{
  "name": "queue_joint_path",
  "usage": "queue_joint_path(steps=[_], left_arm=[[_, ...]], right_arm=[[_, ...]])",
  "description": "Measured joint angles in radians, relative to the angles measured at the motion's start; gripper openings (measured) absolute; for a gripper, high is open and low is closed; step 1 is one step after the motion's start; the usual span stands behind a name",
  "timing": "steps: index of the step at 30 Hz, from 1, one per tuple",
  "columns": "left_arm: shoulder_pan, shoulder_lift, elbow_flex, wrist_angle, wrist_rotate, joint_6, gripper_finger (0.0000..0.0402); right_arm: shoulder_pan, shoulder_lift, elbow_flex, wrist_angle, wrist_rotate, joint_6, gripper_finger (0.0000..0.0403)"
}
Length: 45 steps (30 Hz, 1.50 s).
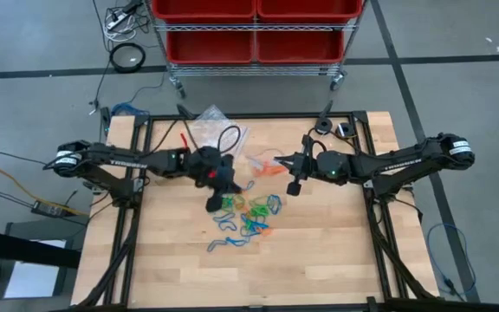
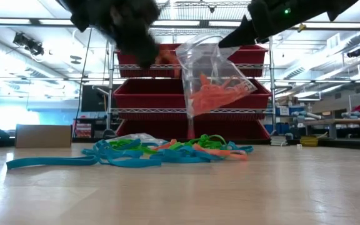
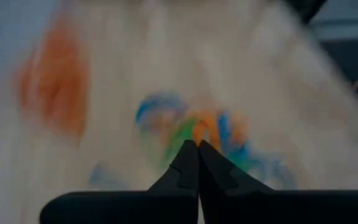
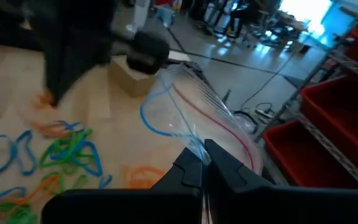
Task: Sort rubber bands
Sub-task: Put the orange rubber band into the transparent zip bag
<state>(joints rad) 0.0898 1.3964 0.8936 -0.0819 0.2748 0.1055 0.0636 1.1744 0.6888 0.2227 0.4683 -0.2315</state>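
The right gripper (image 4: 201, 163) is clenched on the rim of a clear plastic bag (image 4: 191, 115), holding it above the table (image 1: 319, 251) with its mouth gaping; in the low view the bag (image 2: 214, 78) hangs with a clump of orange bands (image 2: 214, 94) sagging in its bottom. The left gripper (image 3: 197, 163) is pinched shut with an orange band between its tips, poised over the pile. The rubber bands (image 1: 249, 212) lie in a tangled heap of blue, green and orange near the table's middle, between the two arms. They look feather-light, limp and stretchy, likely to snag on one another, so a pinch on a single loose loop at the heap's edge seems the safest hold. The left arm carries pale lettering in the high view, too small to read with certainty.
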Motion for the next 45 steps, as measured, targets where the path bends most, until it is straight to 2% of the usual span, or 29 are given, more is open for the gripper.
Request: queue_joint_path(steps=[4,11,18,30,35,45], left_arm=[[-0.02,-0.01,0.004,0.11,-0.045,0.053,0.0],[-0.036,-0.013,0.125,0.146,-0.262,0.151,0.0001],[-0.037,-0.005,0.223,0.147,-0.33,0.184,0.0001],[-0.011,0.128,0.227,0.144,-0.48,0.23,0.0001],[-0.011,0.128,0.227,0.204,-0.509,0.242,0.0001],[-0.011,0.122,0.296,0.16,-0.56,0.287,0.0001]], right_arm=[[0.0,0.002,0.0,-0.005,-0.07,0.032,0.0],[0.022,0.004,0.0,-0.008,-0.081,0.053,0.0],[0.028,0.004,0.0,-0.009,-0.076,0.055,0.0],[0.028,0.004,0.0,-0.008,-0.075,0.055,0.0],[0.028,0.004,0.0,-0.026,-0.075,0.055,0.0],[0.028,0.004,-0.001,-0.042,-0.075,0.056,0.0]])
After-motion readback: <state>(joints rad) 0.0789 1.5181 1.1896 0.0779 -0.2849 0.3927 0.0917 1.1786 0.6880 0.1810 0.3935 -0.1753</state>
